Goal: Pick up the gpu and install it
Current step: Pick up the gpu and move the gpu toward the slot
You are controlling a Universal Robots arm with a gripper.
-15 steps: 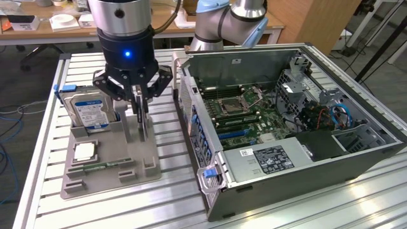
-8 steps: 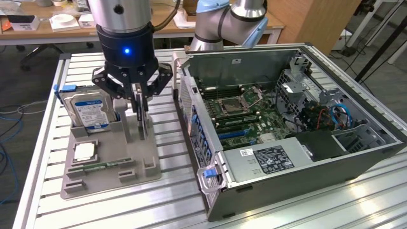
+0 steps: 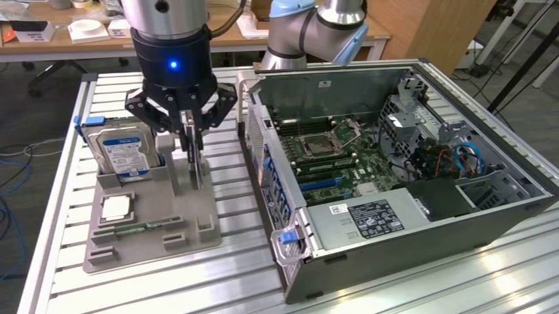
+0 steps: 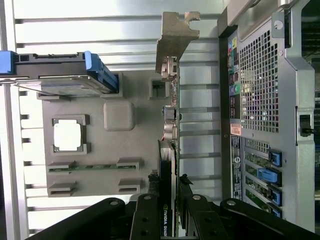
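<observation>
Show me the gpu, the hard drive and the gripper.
gpu (image 4: 176, 40): wrist view, on its metal bracket.
hard drive (image 3: 127, 156): exterior view, on its label.
gripper (image 4: 170, 176): wrist view, midway between its fingertips.

A wooden desk (image 3: 57, 45) and cabinet (image 3: 436, 26) stand on grey floor (image 3: 35, 111).

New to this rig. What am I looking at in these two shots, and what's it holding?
One robot arm with a gripper. The wide picture comes from a camera off the arm; the other from its wrist. On the slatted table sit a grey holder tray and an open computer case. The tray carries a hard drive, a processor chip, a memory stick and the gpu, standing on edge. The gripper is closed on the gpu's top edge.
</observation>
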